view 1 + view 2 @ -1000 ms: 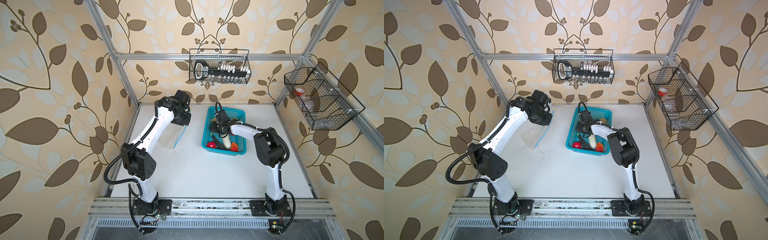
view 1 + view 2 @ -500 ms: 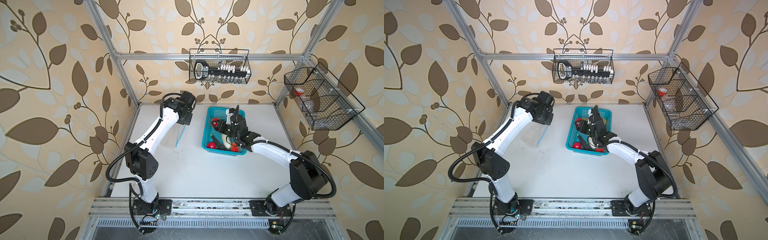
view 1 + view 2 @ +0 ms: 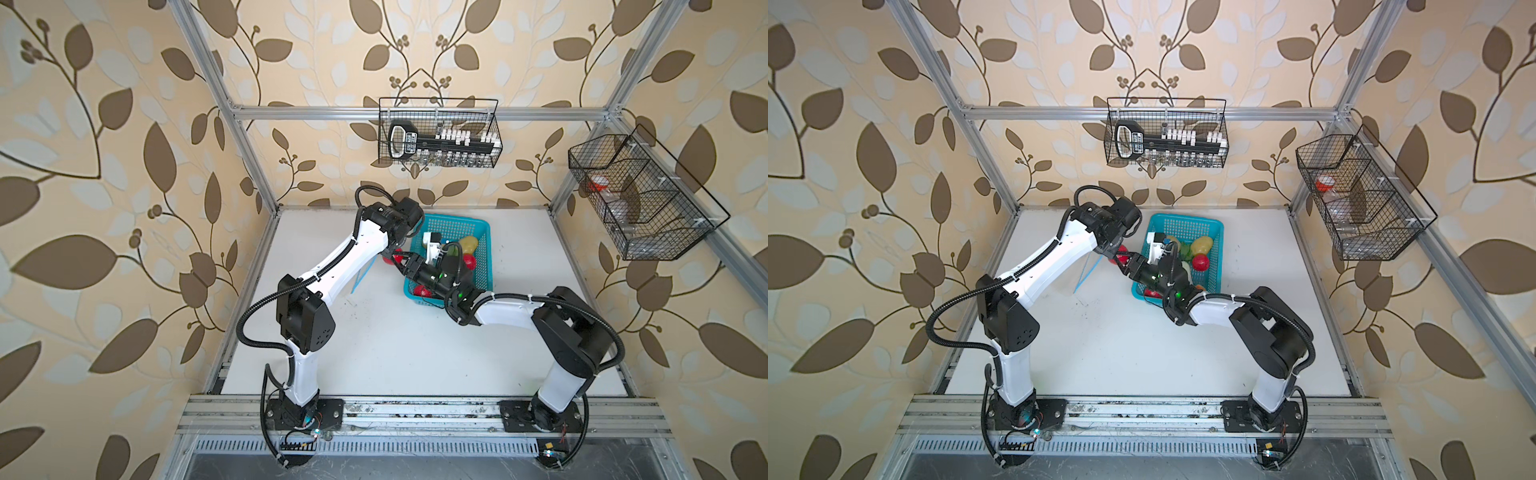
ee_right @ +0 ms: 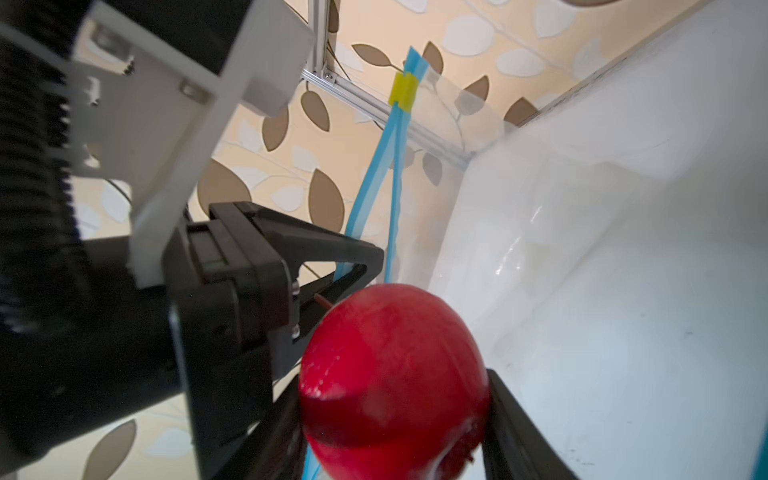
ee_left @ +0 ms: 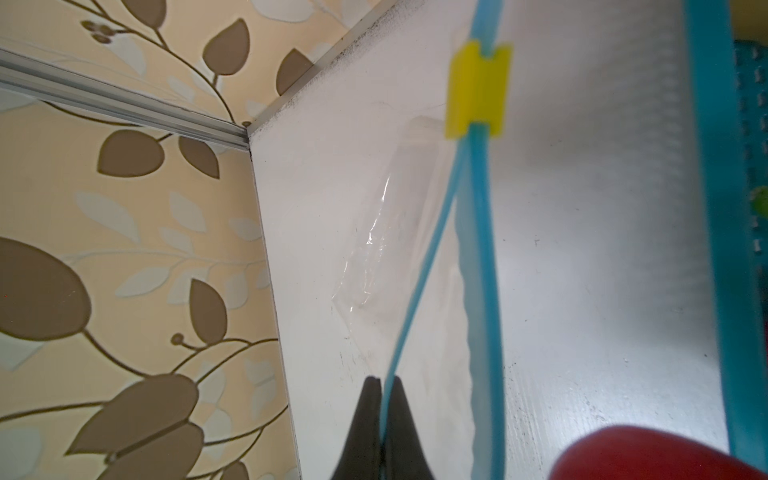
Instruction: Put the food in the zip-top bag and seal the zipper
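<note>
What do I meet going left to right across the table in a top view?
First the bag, then the held apple, the basket, the wall rack.

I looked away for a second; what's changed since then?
The right gripper carried a red apple out of the turquoise basket, leftward to the open mouth of the zip-top bag. The left gripper, shut on the zipper, shifted slightly toward the basket. Basket and remaining food stayed put.

Top views overhead, wrist views close, sharing zipper point(image 5: 478, 249)
</note>
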Robot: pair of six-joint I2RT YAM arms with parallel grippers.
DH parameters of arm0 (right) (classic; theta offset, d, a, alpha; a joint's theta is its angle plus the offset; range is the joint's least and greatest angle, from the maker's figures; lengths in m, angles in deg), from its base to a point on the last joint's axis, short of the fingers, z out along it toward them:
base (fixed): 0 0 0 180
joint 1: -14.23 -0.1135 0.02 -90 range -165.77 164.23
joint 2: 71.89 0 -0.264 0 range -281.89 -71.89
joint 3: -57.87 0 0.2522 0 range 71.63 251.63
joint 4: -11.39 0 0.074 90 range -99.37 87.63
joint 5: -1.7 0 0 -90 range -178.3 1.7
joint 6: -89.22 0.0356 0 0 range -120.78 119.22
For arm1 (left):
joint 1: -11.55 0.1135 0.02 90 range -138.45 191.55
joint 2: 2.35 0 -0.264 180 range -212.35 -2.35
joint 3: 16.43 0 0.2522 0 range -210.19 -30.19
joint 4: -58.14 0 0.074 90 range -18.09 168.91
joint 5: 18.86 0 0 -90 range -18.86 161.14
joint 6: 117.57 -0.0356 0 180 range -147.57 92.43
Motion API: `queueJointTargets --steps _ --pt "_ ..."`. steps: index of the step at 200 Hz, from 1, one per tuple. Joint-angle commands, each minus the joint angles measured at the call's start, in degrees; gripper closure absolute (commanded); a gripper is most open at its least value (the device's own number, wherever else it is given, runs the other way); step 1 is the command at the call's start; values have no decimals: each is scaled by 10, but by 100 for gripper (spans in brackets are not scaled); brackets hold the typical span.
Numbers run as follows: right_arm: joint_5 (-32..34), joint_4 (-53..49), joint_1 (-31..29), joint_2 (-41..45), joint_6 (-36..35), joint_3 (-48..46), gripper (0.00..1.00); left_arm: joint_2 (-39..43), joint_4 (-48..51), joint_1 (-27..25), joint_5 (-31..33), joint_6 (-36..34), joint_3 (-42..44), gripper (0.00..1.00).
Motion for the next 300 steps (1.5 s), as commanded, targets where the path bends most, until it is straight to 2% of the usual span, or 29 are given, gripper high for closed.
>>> queueJointTargets --steps 1,46,75,85,112,131,151,173,186,202,216,227,238,266,286,300 --pt "-24 180 -15 -36 70 -6 81 7 21 -3 19 22 -20 100" --pt "-30 297 -35 -91 96 6 83 -1 26 -2 24 42 -21 100" --pt "-21 299 -36 -95 98 -4 86 -5 30 -3 9 44 -25 100" --pt "-10 269 -26 -84 101 -25 88 -4 30 -3 11 43 -25 100" --pt "11 118 11 -14 64 -83 91 2 29 -3 22 42 -25 100" --pt "28 -47 27 57 -1 -83 91 10 28 -3 18 43 -19 100" --pt "93 -247 37 124 -76 -58 89 15 28 -3 11 43 -18 100" --pt "173 -489 50 127 -144 32 88 19 28 -3 1 40 -20 100" --pt "188 -593 65 94 -172 96 83 19 29 -3 -1 40 -23 100" --pt "177 -645 86 56 -187 137 72 17 31 -3 -3 40 -25 100" --pt "175 -651 96 39 -188 141 64 17 32 -3 -5 42 -24 100" --pt "174 -649 101 34 -189 139 52 18 33 -3 -6 41 -24 100" --pt "166 -650 105 29 -190 141 44 20 32 -3 -5 41 -24 100" --pt "152 -643 103 47 -193 140 31 21 33 -3 -18 39 -25 100" --pt "172 -670 91 64 -206 157 21 20 33 -2 -31 35 -25 100" --pt "165 -680 91 71 -203 163 20 18 35 -3 -35 35 -25 100"
